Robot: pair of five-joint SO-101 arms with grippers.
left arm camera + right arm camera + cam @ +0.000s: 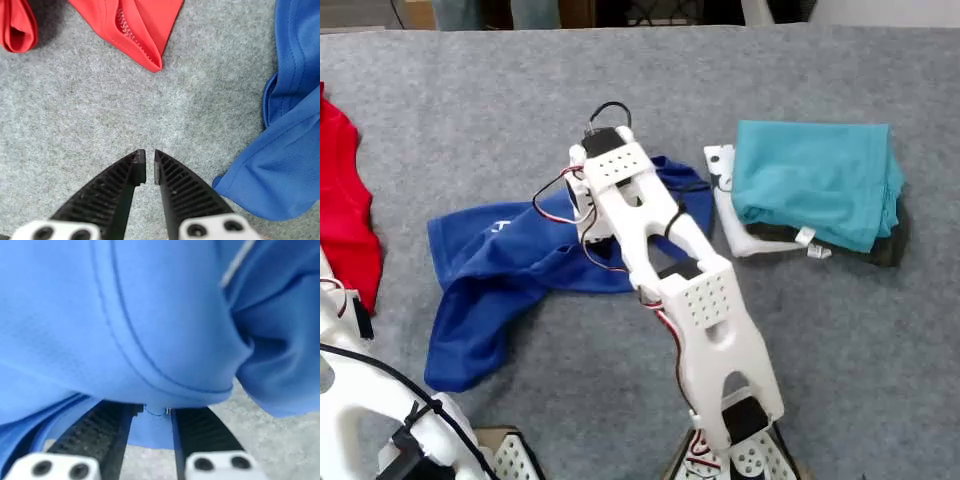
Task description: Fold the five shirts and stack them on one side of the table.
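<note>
At nine o'clock we find the red shirt (345, 215) cut off by the high view's edge. The right arm (705, 300) hides the middle of the blue shirt (490, 265), and blue cloth buries the tips of the right gripper (156, 412). At two o'clock, beneath the teal shirt (815, 180), we see only slivers of a white garment (732, 215) and a dark garment (888, 245).

The right arm (705, 300) is a chain of blocky white plastic shells, two panels dotted with small holes, with black motors at the joints and red, black and white wires alongside. The left arm (360, 420) is white with a black cable. The left gripper (149, 167) and right gripper (156, 412) have black ribbed fingers (115, 187) on white bases with dark screw holes.
</note>
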